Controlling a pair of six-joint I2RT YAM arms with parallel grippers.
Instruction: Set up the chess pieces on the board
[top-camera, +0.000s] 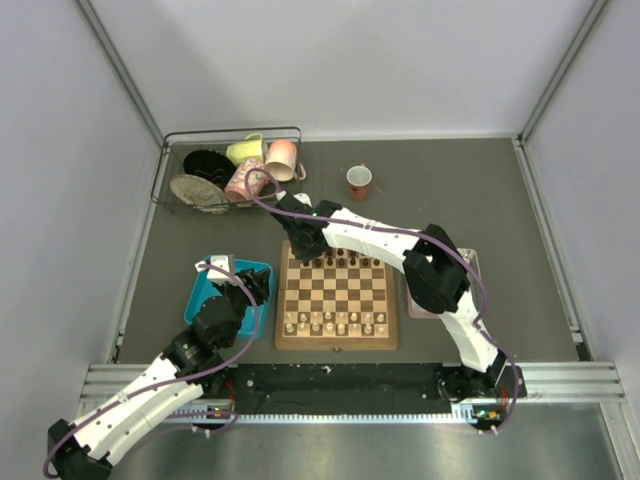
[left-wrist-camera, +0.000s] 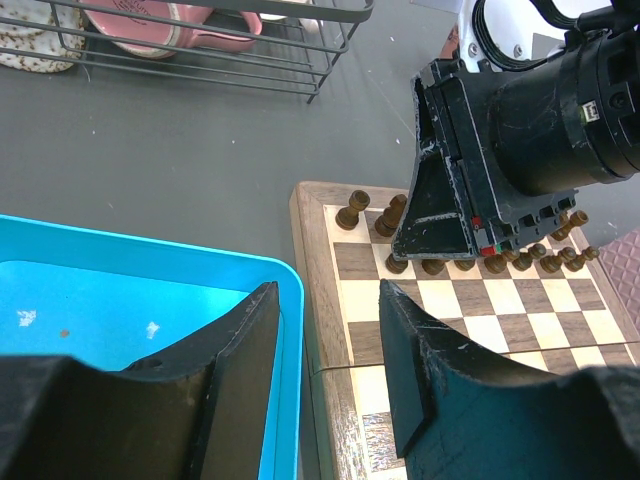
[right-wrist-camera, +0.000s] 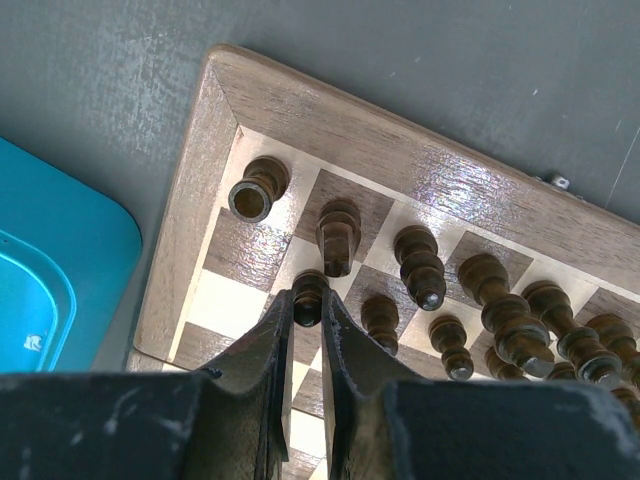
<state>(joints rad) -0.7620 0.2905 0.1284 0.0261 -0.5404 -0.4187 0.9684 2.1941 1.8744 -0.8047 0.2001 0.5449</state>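
While right gripper (right-wrist-camera: 308, 302) is reaching over far-left corner of board (right-wrist-camera: 200, 180), jaws are pinching narrow on head of dark pawn (right-wrist-camera: 310, 286). Pawn is sitting at second square from left in second row from far edge, just near of knight. Cannot tell if pawn is touching square. Other dark chessmen (top-camera: 345, 262) are standing in two far rows. Left gripper (left-wrist-camera: 325, 300) is hovering over right rim of blue tray (left-wrist-camera: 150, 245), jaws partway apart, holding nothing.
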